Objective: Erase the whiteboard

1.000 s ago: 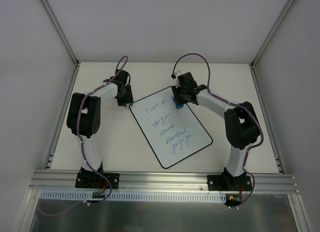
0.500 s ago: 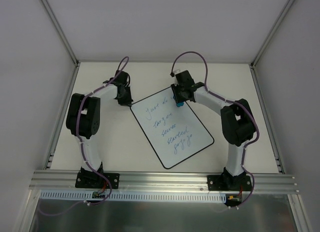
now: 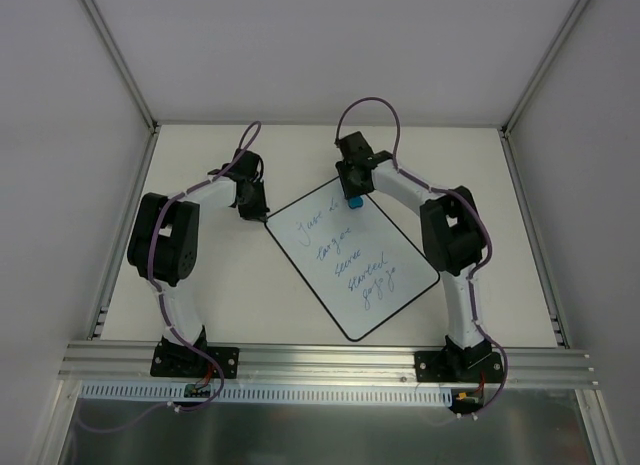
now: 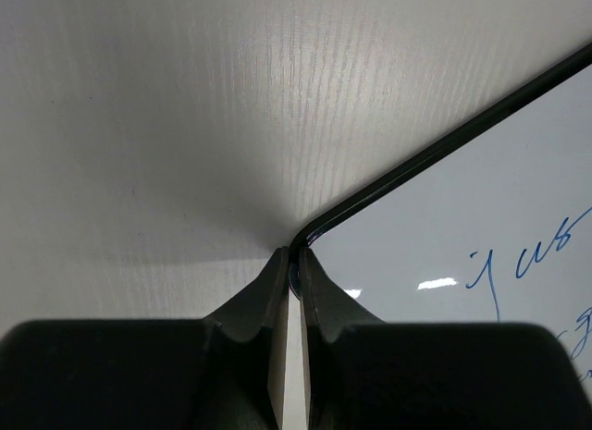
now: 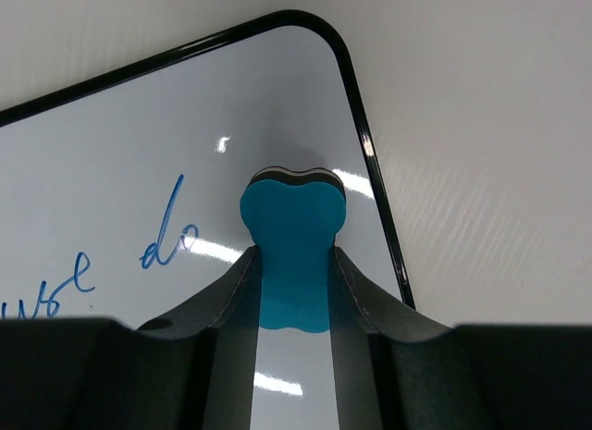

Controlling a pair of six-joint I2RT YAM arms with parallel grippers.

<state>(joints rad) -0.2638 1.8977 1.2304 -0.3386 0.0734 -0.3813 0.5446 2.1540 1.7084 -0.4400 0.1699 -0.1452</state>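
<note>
The whiteboard (image 3: 352, 257) lies tilted on the table, with several lines of blue handwriting. My left gripper (image 3: 257, 211) is shut on the board's left corner; in the left wrist view the black rim (image 4: 435, 151) runs into the closed fingertips (image 4: 296, 264). My right gripper (image 3: 352, 195) is shut on the blue eraser (image 5: 291, 254) and holds it down on the board near its far corner (image 5: 326, 32), just right of the word "do" (image 5: 171, 240). The eraser also shows in the top view (image 3: 354, 199).
White walls and metal frame posts (image 3: 113, 50) enclose the table on three sides. An aluminium rail (image 3: 330, 360) carries both arm bases at the near edge. Bare tabletop (image 3: 240, 295) lies left of the board.
The board has swung round, its near end shifting right. My right gripper with the eraser moved slightly lower near the board's far corner. My left gripper shifted slightly right with the corner.
</note>
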